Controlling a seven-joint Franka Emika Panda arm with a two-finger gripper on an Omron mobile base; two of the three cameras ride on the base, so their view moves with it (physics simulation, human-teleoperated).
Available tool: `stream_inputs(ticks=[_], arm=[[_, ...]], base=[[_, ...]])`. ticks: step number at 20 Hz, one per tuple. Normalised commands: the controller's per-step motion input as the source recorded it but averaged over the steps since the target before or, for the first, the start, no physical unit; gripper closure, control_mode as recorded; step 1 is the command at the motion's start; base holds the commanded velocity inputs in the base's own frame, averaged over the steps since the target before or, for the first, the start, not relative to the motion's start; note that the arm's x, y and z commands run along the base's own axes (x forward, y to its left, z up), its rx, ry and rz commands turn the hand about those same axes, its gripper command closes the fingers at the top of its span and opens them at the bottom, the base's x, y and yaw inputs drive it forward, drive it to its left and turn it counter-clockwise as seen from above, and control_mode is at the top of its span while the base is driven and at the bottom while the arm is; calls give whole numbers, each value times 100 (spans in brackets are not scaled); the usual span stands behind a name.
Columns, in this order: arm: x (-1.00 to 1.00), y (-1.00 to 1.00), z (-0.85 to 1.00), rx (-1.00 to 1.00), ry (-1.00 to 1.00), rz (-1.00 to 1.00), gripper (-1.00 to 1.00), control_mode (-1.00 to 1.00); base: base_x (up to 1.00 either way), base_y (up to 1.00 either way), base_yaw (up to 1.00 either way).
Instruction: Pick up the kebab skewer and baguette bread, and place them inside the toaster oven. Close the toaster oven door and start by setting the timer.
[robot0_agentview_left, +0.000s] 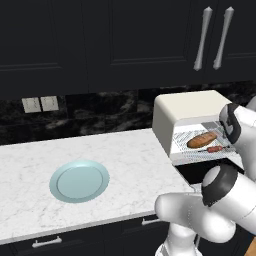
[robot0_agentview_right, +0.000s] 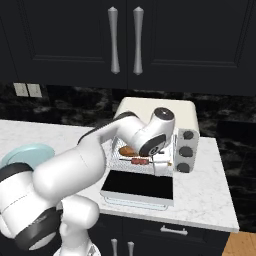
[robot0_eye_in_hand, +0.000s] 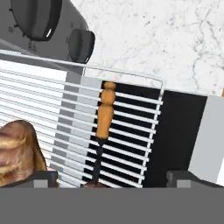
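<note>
Fingers (robot0_eye_in_hand: 43, 178) at the lower edge of the hand view stand spread wide, apparently gripping nothing. Between them the kebab skewer (robot0_eye_in_hand: 104, 127) lies on the toaster oven (robot0_agentview_left: 187, 112) rack, baguette bread (robot0_eye_in_hand: 17, 151) lower left.

No readable text, label or number appears anywhere.

Arm outstretched — end effector (robot0_eye_in_hand: 111, 179) open

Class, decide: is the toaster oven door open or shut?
Open. The toaster oven door lies folded down flat, exposing the wire rack with the baguette bread inside.
</note>
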Motion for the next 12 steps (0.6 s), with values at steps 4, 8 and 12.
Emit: stream_inputs(ticks=[4, 8, 12], arm=[[-86, -16, 16, -12, -14, 47, -100, -100], [-16, 61, 28, -26, -16, 48, -100, -100], [-3, 50, 1, -26, -28, 53, -100, -100]], base=[[0, 0, 0], [0, 0, 0], [0, 0, 0]])
